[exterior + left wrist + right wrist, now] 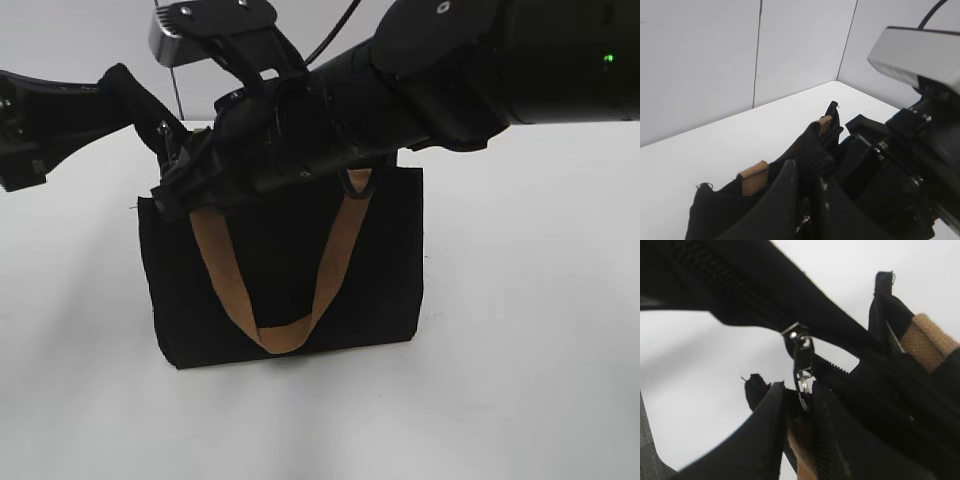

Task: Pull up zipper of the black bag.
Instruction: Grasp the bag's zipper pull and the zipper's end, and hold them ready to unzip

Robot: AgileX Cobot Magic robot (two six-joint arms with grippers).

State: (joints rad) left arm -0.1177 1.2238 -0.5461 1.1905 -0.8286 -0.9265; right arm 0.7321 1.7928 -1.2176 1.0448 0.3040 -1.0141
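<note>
Black bag (380, 270) upright on white worktop (520, 380); zipper (801, 360) on its top track, ring between open right hand (800, 405) fingers, track running away lengthwise; left hand (807, 200) pinching bag's top edge fabric.

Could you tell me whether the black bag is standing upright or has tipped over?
Upright. In the exterior view the black bag stands on its base on the white table, with a tan handle hanging down its front.
</note>
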